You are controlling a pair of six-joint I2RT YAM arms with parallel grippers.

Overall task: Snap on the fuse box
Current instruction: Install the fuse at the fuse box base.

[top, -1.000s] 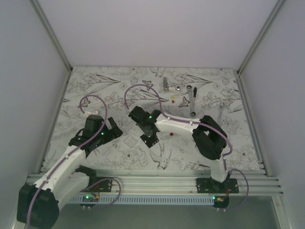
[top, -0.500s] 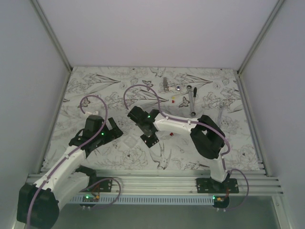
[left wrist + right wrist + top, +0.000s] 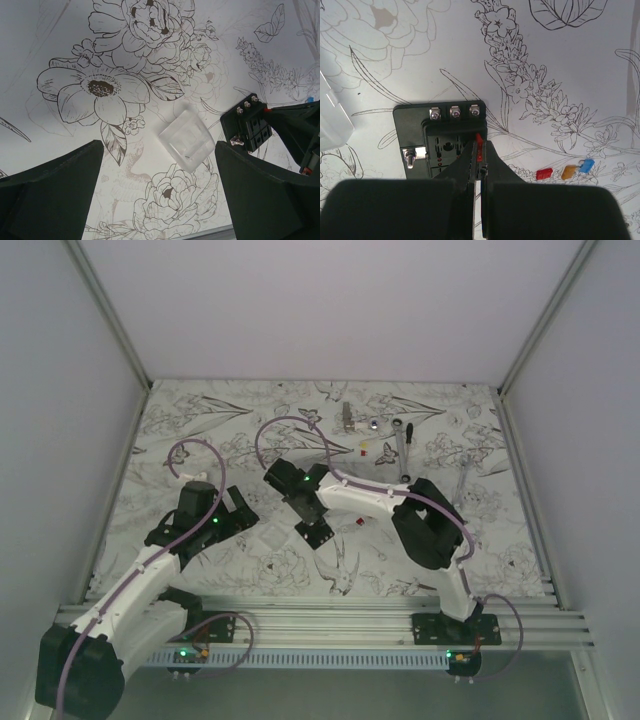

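The fuse box (image 3: 317,533) is a small black block on the flowered mat, with three screws along one side. It also shows in the right wrist view (image 3: 436,142) and the left wrist view (image 3: 248,127). My right gripper (image 3: 479,151) is shut on a small red fuse (image 3: 479,146), held at the box's right edge; in the top view it (image 3: 308,517) hangs over the box. A clear plastic cover (image 3: 188,140) lies just left of the box (image 3: 268,538). My left gripper (image 3: 159,148) is open and empty above the cover (image 3: 240,512).
Loose red (image 3: 544,174), yellow (image 3: 568,172) and blue (image 3: 586,165) fuses lie right of the box. A silver ratchet wrench (image 3: 403,452), small metal parts (image 3: 347,418) and two more fuses (image 3: 362,449) lie at the back. The front rail (image 3: 330,615) runs along the near edge.
My right arm's wrist has shifted slightly left and back over the fuse box. The left arm, the box and the cover have not visibly moved.
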